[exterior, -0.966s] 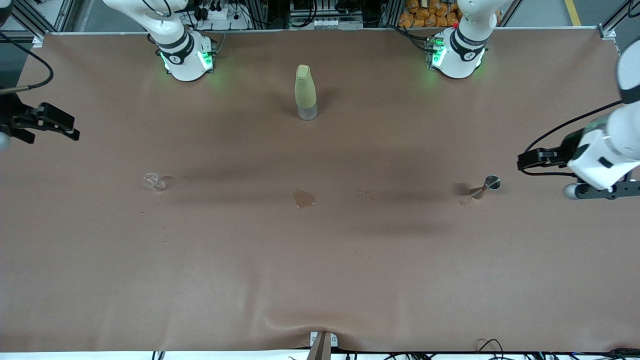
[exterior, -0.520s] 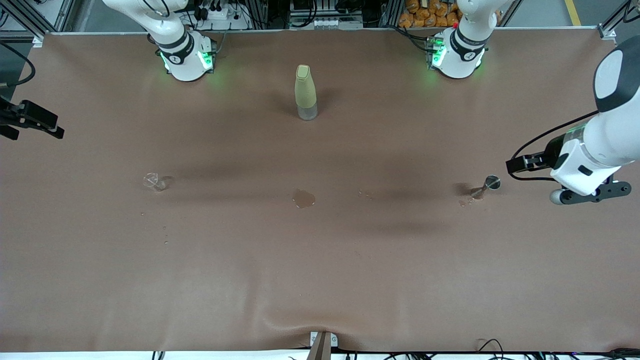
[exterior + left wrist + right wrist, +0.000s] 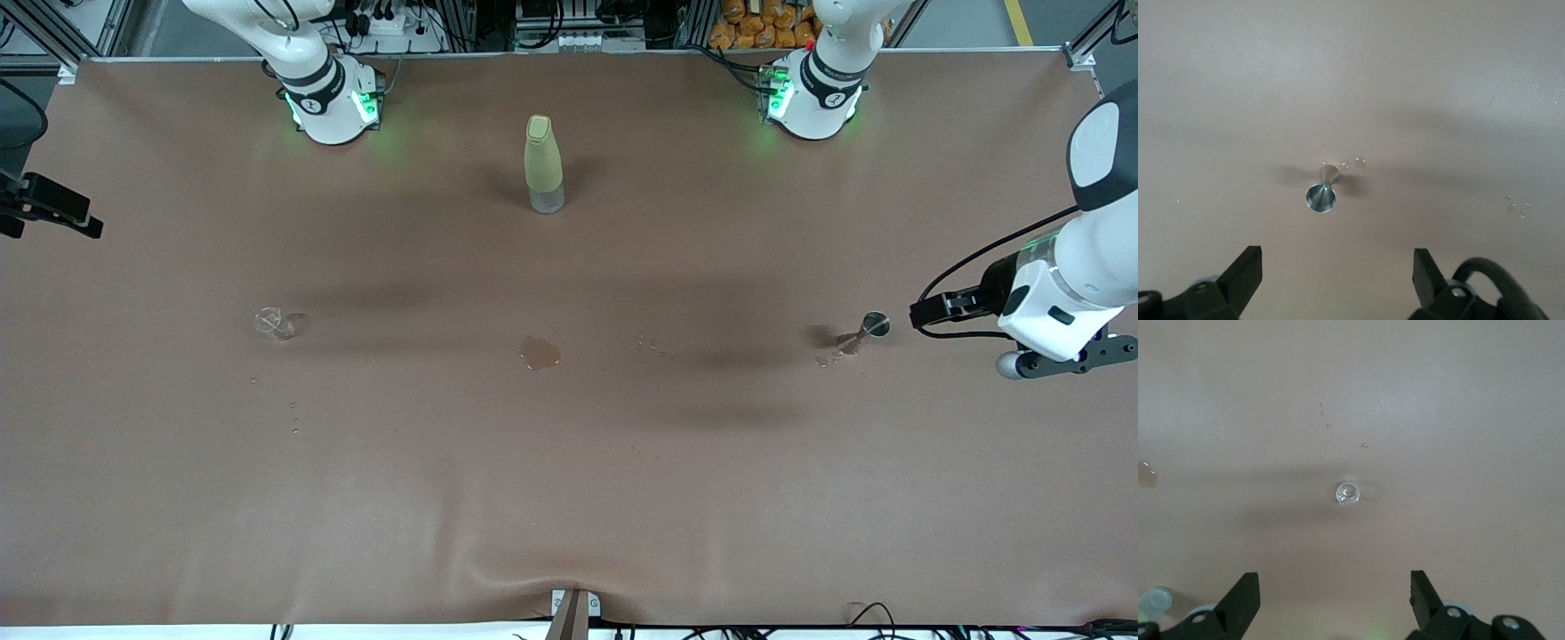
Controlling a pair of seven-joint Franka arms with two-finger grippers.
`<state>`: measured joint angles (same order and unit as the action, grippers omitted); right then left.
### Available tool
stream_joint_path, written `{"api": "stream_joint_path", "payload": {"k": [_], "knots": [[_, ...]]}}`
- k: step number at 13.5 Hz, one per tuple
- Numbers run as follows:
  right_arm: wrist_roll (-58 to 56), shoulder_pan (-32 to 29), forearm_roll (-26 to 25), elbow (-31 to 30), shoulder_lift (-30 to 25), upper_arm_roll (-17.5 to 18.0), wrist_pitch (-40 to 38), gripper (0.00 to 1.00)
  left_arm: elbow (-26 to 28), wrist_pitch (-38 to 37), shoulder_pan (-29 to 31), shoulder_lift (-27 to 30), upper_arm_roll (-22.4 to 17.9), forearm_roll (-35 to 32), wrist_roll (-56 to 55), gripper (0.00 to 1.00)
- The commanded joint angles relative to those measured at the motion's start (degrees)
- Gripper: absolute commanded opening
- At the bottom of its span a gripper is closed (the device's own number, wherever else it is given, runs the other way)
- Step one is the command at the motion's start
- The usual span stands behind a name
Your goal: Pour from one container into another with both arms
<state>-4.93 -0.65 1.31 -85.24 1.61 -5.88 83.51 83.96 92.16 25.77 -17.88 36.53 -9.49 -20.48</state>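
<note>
My right hand [image 3: 1335,603] and left hand [image 3: 1337,280] hang spread, empty. Glass cup [image 3: 269,321] at table's nine o'clock: light, slick, fragile; I'd pinch its walls. Metal cup [image 3: 873,326] at three: waist grip.

Upright yellow-green bottle [image 3: 543,164]; small puddle [image 3: 540,353] on brown table [image 3: 569,489].

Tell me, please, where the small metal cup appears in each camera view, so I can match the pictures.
Front view: the metal cup stands on the table toward the left arm's end.
Left wrist view: the metal cup is central, ahead of the open left gripper.
Right wrist view: not in it.
Shared landmark: the water droplets beside the cup.
</note>
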Motion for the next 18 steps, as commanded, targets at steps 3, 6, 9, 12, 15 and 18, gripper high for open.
{"api": "stream_joint_path", "payload": {"k": [3, 6, 9, 12, 15, 18], "knots": [[0.10, -0.23, -0.08, 0.68, -0.03, 0.17, -0.89, 1.00, -0.64, 0.39, -10.63, 1.61, -12.77, 4.28, -0.44, 1.00], [-0.07, -0.23, -0.25, 0.51, -0.03, 0.17, -0.63, 1.00, -0.64, 0.39, -20.20, 2.84, -24.62, 8.06, 2.36, 1.00], [0.01, -0.05, -0.17, 0.33, 0.05, 0.26, -0.37, 1.00, -0.02, 0.39, -22.87, 4.08, -28.01, 9.31, 4.57, 1.00], [0.27, -0.14, -0.08, 0.42, -0.12, 0.26, 0.07, 1.00, 5.22, 4.23, -22.78, 8.01, -28.09, 9.22, 5.18, 1.00], [1.33, -0.32, 0.97, 0.07, -0.03, 0.17, 0.08, 1.00, 10.00, 9.88, -22.69, 11.29, -28.36, 9.22, 5.45, 1.00], [1.07, -0.23, 1.68, -0.02, 0.14, 0.08, 2.17, 1.00, 9.38, 9.88, -22.87, 10.85, -29.06, 9.13, 5.54, 1.00]]}}
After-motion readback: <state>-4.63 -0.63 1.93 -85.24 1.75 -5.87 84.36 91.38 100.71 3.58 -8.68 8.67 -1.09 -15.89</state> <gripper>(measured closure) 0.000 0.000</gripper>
